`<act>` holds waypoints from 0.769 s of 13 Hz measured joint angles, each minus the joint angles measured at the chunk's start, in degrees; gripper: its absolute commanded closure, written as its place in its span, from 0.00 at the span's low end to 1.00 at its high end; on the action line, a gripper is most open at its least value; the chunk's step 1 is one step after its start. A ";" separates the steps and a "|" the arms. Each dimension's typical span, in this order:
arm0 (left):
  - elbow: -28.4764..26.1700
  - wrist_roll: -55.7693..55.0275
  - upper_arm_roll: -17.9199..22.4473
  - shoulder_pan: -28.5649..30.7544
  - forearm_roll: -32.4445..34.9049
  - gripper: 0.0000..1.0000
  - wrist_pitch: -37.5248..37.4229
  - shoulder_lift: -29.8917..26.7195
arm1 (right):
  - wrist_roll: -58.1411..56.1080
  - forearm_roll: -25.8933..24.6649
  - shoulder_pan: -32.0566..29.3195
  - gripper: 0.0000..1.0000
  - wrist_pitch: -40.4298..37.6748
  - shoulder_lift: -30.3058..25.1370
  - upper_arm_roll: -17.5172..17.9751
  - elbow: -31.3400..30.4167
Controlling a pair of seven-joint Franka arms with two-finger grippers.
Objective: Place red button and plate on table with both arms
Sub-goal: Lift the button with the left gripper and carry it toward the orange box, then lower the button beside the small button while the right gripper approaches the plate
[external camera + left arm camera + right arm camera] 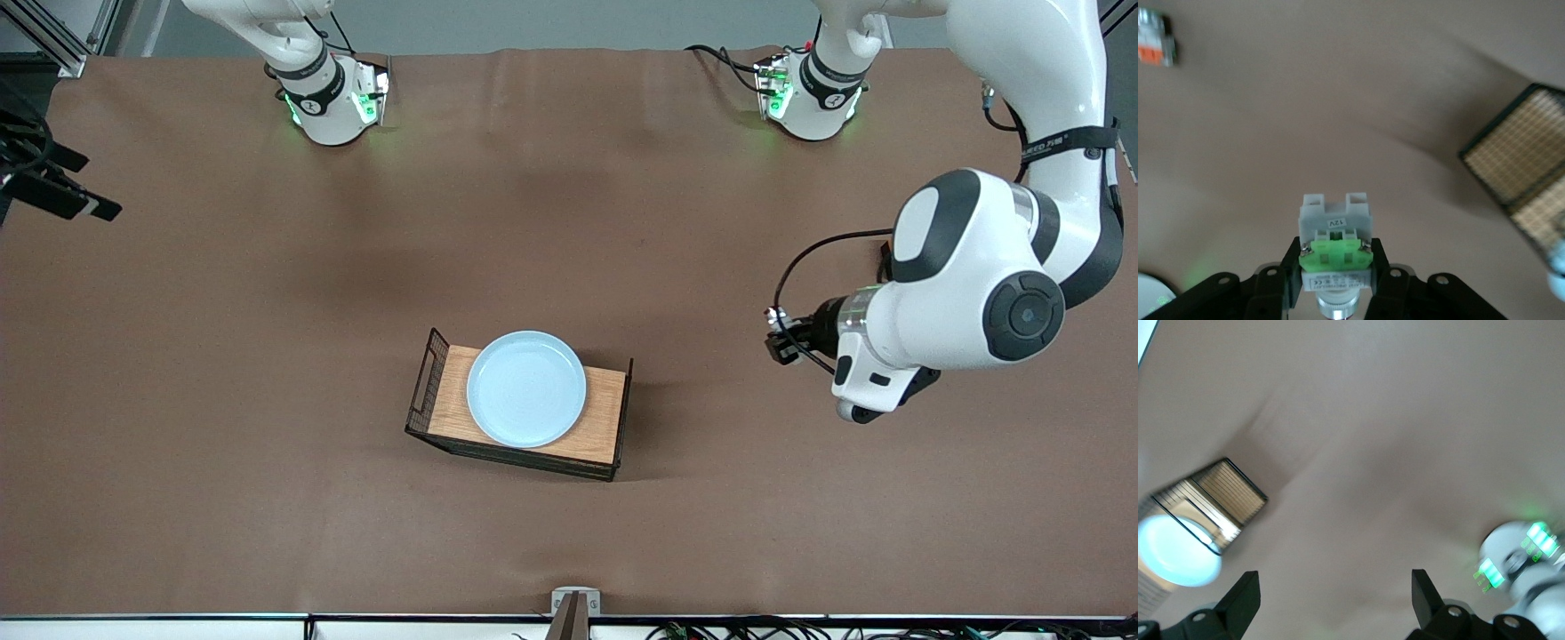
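Note:
The pale blue plate [526, 388] lies on a small wood-topped wire rack [605, 416] in the middle of the brown table [267, 311]. My left gripper [786, 341] hangs over bare table toward the left arm's end. It is shut on the red button [1336, 248], whose green block and white housing stick out between the black fingers [1293, 257]. The button shows in the front view as a small white piece [777, 318]. My right gripper [1335, 587] is open and empty, high over the table. The plate also shows in the right wrist view [1175, 550].
A similar small piece with an orange-red block [1155, 47] lies on the table in the left wrist view. The rack also shows there [1525, 153] and in the right wrist view [1225, 493]. Black gripper parts [62, 187] show at the right arm's end.

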 measured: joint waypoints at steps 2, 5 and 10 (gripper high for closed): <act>-10.12 9.81 0.03 2.60 0.18 1.00 7.02 -3.23 | 5.42 1.96 -0.74 0.00 0.36 0.92 -0.02 0.01; -24.85 21.62 0.11 6.41 0.21 1.00 16.24 -8.80 | 9.30 2.28 -0.46 0.00 -0.01 1.16 0.55 -0.03; -35.91 31.98 0.18 9.63 2.49 1.00 26.64 -10.71 | 25.65 2.27 5.22 0.00 6.91 4.35 1.04 -0.30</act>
